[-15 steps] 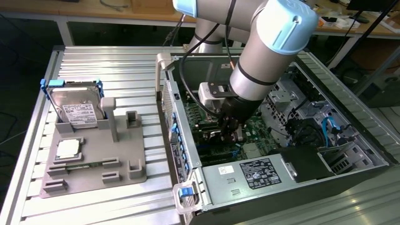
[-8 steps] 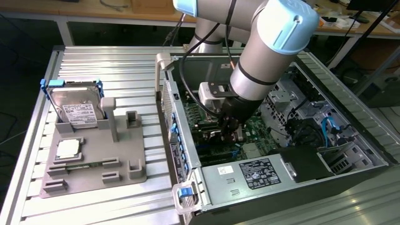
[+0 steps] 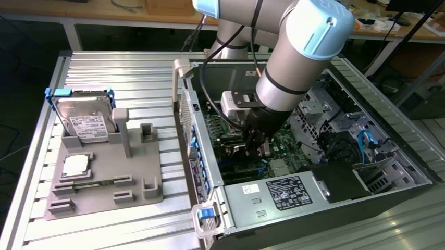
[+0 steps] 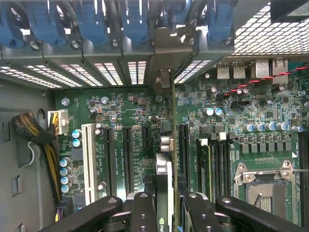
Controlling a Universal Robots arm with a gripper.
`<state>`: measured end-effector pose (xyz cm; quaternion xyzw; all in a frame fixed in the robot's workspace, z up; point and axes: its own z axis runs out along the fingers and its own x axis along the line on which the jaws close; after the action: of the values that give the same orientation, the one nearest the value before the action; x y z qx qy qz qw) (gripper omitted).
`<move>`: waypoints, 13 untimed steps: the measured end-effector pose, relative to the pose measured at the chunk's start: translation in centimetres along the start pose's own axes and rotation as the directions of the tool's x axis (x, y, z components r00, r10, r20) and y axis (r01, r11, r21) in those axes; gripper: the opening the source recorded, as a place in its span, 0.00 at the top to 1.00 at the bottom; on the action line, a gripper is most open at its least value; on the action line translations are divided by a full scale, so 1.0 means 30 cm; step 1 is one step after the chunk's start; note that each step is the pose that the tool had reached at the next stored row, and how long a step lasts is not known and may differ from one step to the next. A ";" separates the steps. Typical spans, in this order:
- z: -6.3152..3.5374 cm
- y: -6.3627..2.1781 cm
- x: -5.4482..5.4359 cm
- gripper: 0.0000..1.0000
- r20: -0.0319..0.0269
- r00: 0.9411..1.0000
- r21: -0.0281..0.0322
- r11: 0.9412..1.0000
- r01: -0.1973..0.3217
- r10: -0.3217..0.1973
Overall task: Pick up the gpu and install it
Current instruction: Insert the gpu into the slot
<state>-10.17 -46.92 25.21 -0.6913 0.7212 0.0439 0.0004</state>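
Nearest in the wrist view, the gripper (image 4: 165,205) holds the gpu (image 4: 166,145) edge-on: its two dark fingers (image 4: 143,210) are partly closed on either face of the thin card, which runs straight out from between them toward the back wall of the computer case. The card's long axis points away from the claw, and its silver bracket (image 4: 165,53) stands at the far end, against the row of slot openings under the blue retaining clips (image 4: 133,24).

Directly beneath the card lies the green motherboard (image 4: 125,125), with long black expansion slots (image 4: 128,159) running parallel to the card on both sides; the card appears lined up along one of them, though whether its edge is seated cannot be told. A white slot (image 4: 88,162) lies further off to one side, an empty CPU socket (image 4: 263,181) to the other.

In the exterior view, the gripper (image 3: 254,143) reaches down into the open computer case (image 3: 389,133). Well apart, toward the exterior view's left, a grey parts holder (image 3: 104,179) carries a hard drive (image 3: 87,122) and a small square chip (image 3: 75,165).
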 end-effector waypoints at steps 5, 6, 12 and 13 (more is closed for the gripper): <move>-0.001 0.000 0.000 0.73 0.001 1.000 0.000 1.000 0.000 0.000; -0.003 0.000 0.000 0.73 0.001 1.000 0.000 1.000 0.000 0.000; 0.026 0.007 0.003 0.73 0.002 1.000 -0.001 1.000 0.000 0.000; -0.005 0.010 0.002 0.73 0.004 1.000 0.000 1.000 0.000 0.000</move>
<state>-10.45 -46.98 25.38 -0.6913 0.7212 0.0452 0.0017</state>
